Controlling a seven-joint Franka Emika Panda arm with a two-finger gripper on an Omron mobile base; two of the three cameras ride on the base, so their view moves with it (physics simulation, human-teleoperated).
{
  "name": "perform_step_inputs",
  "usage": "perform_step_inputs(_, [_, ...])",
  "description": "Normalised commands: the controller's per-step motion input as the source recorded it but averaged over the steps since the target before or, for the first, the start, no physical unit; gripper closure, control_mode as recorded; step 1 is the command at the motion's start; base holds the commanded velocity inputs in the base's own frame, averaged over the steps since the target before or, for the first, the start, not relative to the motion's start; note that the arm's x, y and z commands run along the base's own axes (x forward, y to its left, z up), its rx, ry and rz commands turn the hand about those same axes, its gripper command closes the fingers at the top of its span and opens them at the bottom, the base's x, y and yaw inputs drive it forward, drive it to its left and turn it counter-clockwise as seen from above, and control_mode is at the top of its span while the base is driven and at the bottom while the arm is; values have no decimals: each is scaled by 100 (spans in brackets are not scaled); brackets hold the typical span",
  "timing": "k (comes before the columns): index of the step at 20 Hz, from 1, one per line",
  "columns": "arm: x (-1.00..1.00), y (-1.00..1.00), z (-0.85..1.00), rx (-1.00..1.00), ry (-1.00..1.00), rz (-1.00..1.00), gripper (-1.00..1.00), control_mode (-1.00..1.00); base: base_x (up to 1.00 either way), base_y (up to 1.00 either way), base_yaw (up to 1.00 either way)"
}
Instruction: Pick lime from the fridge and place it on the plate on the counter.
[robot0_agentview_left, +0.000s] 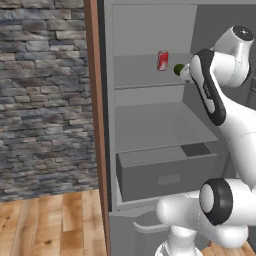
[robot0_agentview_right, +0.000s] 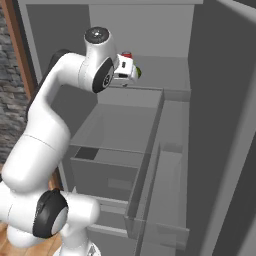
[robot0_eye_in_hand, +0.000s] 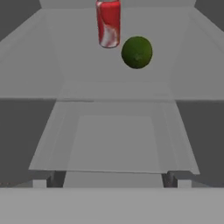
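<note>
Hand view: lime (robot0_eye_in_hand: 137, 52) lies well ahead of the spread fingers (robot0_eye_in_hand: 174, 178).

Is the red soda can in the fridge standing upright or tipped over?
Upright. The red soda can stands on end on the fridge's upper shelf, just left of the lime in the hand view.

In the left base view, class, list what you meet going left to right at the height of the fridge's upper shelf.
Stone wall → wooden panel edge → red soda can → lime → robot arm.
</note>
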Motion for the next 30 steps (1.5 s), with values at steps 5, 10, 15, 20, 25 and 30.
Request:
perform_step_inputs(5, [34,-7,0,-4,-10,0,-100,-100,0,0,0])
perform_step_inputs(10, [34,-14,0,-1,-10,0,-100,-100,0,0,0])
perform_step_inputs(15, [39,-5,0,0,-1,0,-100,-100,0,0,0])
perform_step_inputs(20, [41,0,0,0,0,-1,-100,-100,0,0,0])
perform_step_inputs(25, [38,-3,0,0,0,-2,-100,-100,0,0,0])
perform_step_inputs(30, [34,-5,0,0,0,-2,-100,-100,0,0,0])
